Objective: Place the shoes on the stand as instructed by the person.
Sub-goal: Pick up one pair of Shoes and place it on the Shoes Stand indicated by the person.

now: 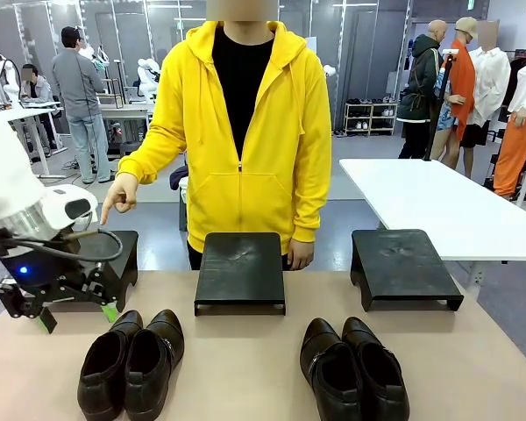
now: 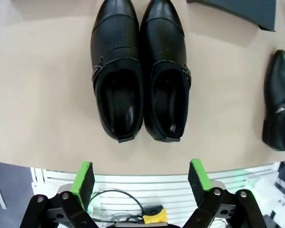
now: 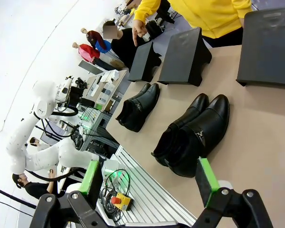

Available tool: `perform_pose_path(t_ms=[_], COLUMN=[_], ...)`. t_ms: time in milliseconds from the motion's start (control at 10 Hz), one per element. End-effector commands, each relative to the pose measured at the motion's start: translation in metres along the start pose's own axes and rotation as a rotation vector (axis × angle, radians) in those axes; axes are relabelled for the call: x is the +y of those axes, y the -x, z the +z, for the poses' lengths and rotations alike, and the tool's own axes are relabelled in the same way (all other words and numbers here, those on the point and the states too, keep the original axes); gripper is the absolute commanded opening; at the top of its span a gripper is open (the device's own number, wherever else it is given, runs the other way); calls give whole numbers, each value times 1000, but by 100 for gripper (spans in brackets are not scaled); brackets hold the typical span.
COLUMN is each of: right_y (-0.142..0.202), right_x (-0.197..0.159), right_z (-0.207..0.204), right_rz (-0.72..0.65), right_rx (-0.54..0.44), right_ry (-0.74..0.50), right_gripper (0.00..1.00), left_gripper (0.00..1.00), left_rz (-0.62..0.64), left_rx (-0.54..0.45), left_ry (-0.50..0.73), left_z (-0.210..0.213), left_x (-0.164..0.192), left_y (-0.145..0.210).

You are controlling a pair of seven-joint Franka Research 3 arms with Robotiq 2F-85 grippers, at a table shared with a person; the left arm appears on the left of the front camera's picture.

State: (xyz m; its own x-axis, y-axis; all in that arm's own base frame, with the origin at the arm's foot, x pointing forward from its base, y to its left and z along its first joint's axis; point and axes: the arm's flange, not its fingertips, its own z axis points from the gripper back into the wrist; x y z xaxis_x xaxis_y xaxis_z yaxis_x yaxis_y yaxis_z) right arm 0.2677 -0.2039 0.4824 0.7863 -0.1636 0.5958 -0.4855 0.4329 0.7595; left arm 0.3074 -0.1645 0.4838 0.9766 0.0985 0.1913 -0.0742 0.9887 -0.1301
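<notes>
The 2 pairs of shoes stand side by side on the beige table [image 1: 245, 381], near the robot's edge, toes toward the person [image 1: 245, 132]. The left pair [image 1: 131, 364] is glossy dark leather with rounded toes. From the left wrist its uppers show a fine perforated grain and a strap with a small buckle across each instep. The right pair [image 1: 355, 373] is smooth, shiny black, with a small metal clasp on the strap.

Beyond them, 3 low black stands with flat matte tops sit in a row: the left stand [image 1: 114, 250], the middle stand [image 1: 239, 267] and the right stand [image 1: 403, 263].

The person wears a bright yellow zip hoodie and stands at the far side. The pointing hand [image 1: 118, 197] is stretched downward, its forefinger aimed at the left stand just below it. The other hand [image 1: 300, 254] hangs by the far edge of the middle stand.

The left gripper [image 2: 141, 173] hovers high, just left of the left pair and in front of the left stand. Its jaws are spread wide and nothing is between its green pads. The right gripper [image 3: 147, 171] is spread just as wide and is also empty. It is held off the table's near edge, facing the right pair.
</notes>
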Motion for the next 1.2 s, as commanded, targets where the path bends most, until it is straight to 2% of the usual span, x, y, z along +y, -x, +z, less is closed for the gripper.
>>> perform_pose_path(t_ms=[0, 500, 1100], right_y=[-2, -2, -2], right_x=[1, 1, 1], right_z=[2, 2, 2], right_rz=[23, 23, 23], right_rx=[-12, -12, -12], right_ry=[-11, -11, -11], right_gripper=[100, 100, 100], left_gripper=[100, 100, 100], left_rz=[16, 28, 6], left_rx=[-23, -94, -74], left_ry=[-22, -57, -71], left_z=[-26, -85, -140], left_x=[-13, -7, 2], left_y=[-1, 10, 28])
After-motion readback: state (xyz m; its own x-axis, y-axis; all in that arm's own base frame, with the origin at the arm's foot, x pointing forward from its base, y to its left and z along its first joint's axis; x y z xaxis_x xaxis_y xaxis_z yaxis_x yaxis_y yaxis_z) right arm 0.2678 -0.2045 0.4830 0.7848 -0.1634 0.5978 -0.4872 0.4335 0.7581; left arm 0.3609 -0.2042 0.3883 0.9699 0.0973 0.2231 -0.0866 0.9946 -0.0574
